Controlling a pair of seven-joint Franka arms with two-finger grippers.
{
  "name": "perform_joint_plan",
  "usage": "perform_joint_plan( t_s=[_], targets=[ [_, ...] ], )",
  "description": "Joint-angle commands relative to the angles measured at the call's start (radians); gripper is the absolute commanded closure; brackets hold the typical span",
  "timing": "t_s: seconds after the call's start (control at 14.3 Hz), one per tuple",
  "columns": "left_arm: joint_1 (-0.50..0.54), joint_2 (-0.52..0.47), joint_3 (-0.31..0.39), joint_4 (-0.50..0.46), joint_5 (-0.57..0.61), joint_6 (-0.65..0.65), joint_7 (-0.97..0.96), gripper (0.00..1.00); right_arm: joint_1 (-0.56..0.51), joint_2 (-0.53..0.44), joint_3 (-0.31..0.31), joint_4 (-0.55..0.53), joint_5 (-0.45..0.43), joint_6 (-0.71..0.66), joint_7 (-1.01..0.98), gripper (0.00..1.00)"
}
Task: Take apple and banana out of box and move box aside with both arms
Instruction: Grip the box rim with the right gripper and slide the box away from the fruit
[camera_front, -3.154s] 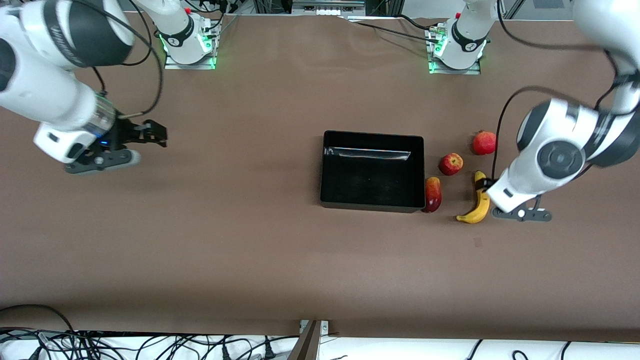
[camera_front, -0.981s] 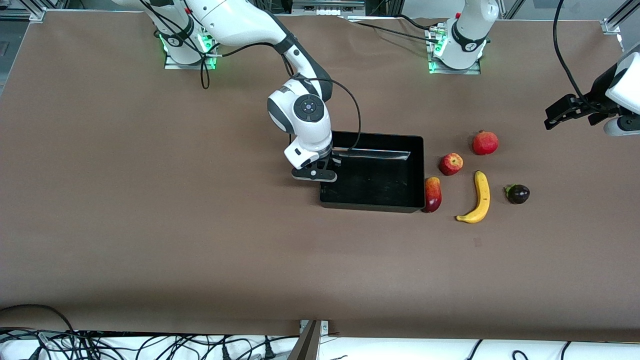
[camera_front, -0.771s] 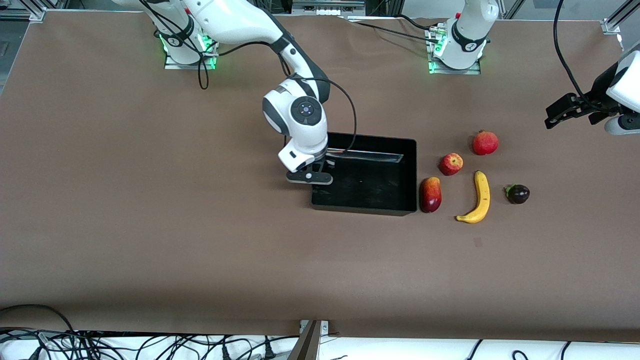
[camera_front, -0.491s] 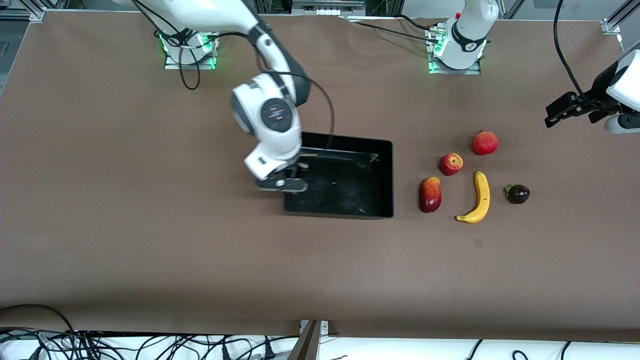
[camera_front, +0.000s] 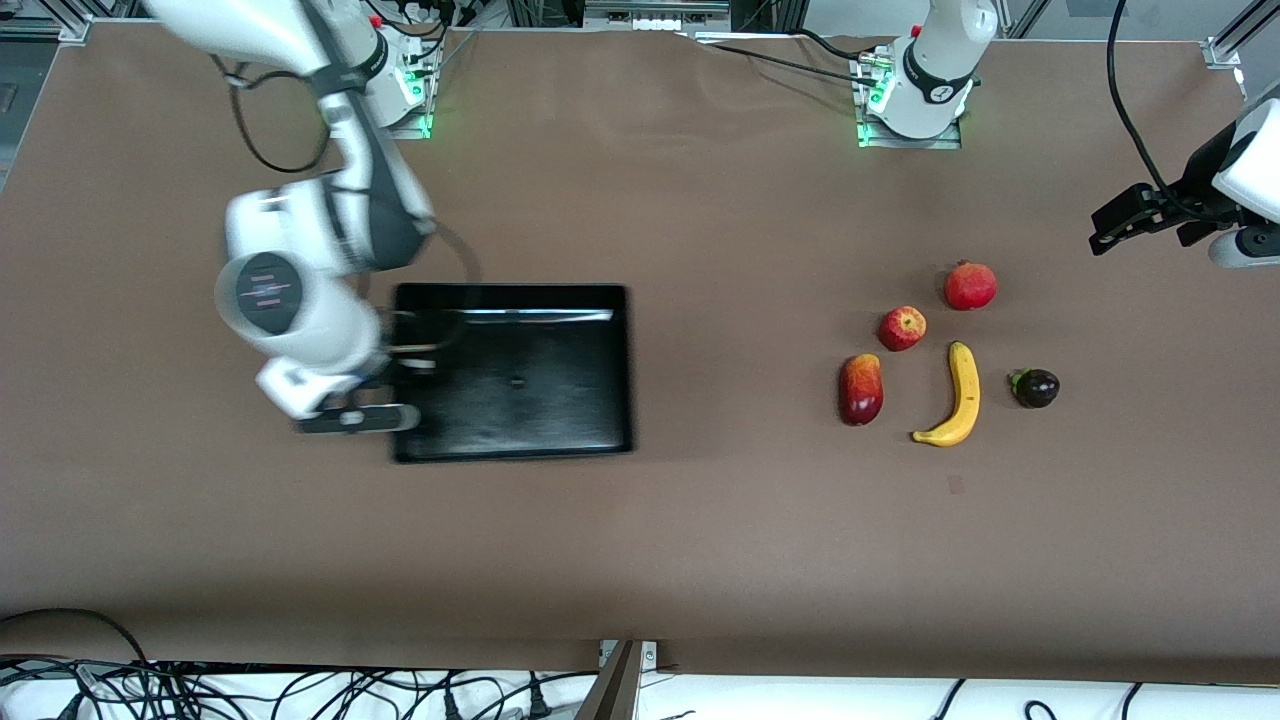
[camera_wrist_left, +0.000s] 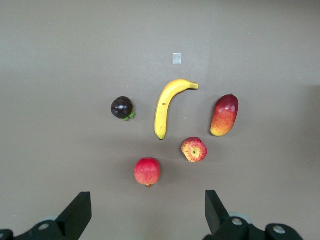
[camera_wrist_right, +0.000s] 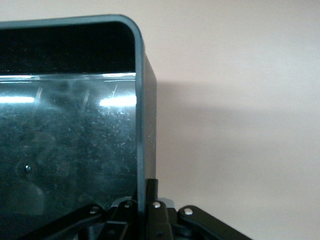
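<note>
The black box (camera_front: 560, 400) is held above the table toward the right arm's end. My right gripper (camera_front: 398, 372) is shut on its end wall; the right wrist view shows the fingers (camera_wrist_right: 145, 187) pinching the rim (camera_wrist_right: 140, 125). The box is empty. The yellow banana (camera_front: 958, 396) and the red apple (camera_front: 902, 327) lie on the table toward the left arm's end. My left gripper (camera_front: 1100, 232) is open and empty, held high over the table beside them. The left wrist view shows its gripper (camera_wrist_left: 147, 212), the banana (camera_wrist_left: 166, 106) and the apple (camera_wrist_left: 194, 149).
A red pomegranate (camera_front: 970, 286), a red-yellow mango (camera_front: 861, 389) and a dark mangosteen (camera_front: 1036, 387) lie around the banana. Both arm bases stand along the table edge farthest from the front camera. Cables hang below the nearest edge.
My right gripper took hold of the box wall and has lifted the box and is carrying it away from the fruits toward the right arm's end. The left arm rose from the banana and now holds still.
</note>
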Motion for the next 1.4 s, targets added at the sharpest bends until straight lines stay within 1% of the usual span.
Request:
perform_joint_plan(
  t_s=[0.0, 0.07, 0.28, 0.35, 0.42, 0.49, 0.56, 0.63, 0.7, 0.98, 1.05, 1.12, 1.26, 1.33],
  targets=[
    [-0.008, -0.011, 0.006, 0.003, 0.002, -0.014, -0.012, 0.00, -0.117, -0.128, 0.013, -0.228, 0.031, 0.142, -0.170, 1.00],
    [-0.006, -0.011, 0.006, 0.001, 0.002, -0.014, -0.010, 0.00, -0.151, -0.138, 0.011, -0.288, 0.033, 0.206, -0.210, 1.00],
    [-0.006, -0.011, 0.006, 0.001, 0.004, -0.014, -0.012, 0.00, -0.227, -0.144, 0.008, -0.395, 0.034, 0.329, -0.273, 1.00],
    [-0.006, -0.011, 0.006, 0.003, 0.007, -0.014, -0.012, 0.00, -0.244, -0.144, 0.008, -0.435, 0.065, 0.374, -0.285, 1.00],
    [-0.008, -0.011, 0.003, 0.001, 0.009, -0.015, -0.013, 0.00, -0.246, -0.139, 0.007, -0.477, 0.117, 0.418, -0.323, 1.00],
    [-0.008, -0.011, 0.000, 0.001, 0.009, -0.014, -0.012, 0.00, -0.248, -0.135, 0.004, -0.518, 0.166, 0.483, -0.369, 1.00],
    [-0.008, -0.011, -0.002, 0.001, 0.009, -0.015, -0.012, 0.00, -0.249, -0.119, 0.002, -0.553, 0.195, 0.550, -0.403, 1.00],
    [-0.008, -0.011, -0.002, 0.001, 0.007, -0.015, -0.010, 0.00, -0.257, -0.106, 0.002, -0.572, 0.208, 0.593, -0.416, 1.00],
    [-0.008, -0.011, -0.002, 0.003, 0.009, -0.015, -0.010, 0.00, -0.261, -0.096, 0.002, -0.578, 0.209, 0.609, -0.419, 1.00],
    [-0.011, -0.009, -0.005, 0.003, 0.010, -0.014, -0.010, 0.00, -0.263, -0.078, 0.002, -0.574, 0.209, 0.614, -0.420, 1.00],
    [-0.009, -0.008, -0.003, 0.003, 0.009, -0.014, -0.006, 0.00, -0.263, -0.076, 0.002, -0.569, 0.209, 0.612, -0.422, 0.47],
    [-0.009, -0.008, -0.003, 0.003, 0.009, -0.014, -0.004, 0.00, -0.263, -0.079, 0.002, -0.566, 0.209, 0.609, -0.423, 0.00],
    [-0.012, -0.005, -0.003, 0.012, 0.010, -0.015, 0.002, 0.00, -0.261, -0.092, 0.004, -0.537, 0.209, 0.589, -0.425, 0.00],
    [-0.018, 0.003, -0.005, 0.021, 0.010, -0.026, 0.011, 0.00, -0.261, -0.099, 0.004, -0.509, 0.208, 0.548, -0.425, 0.00]
  ],
)
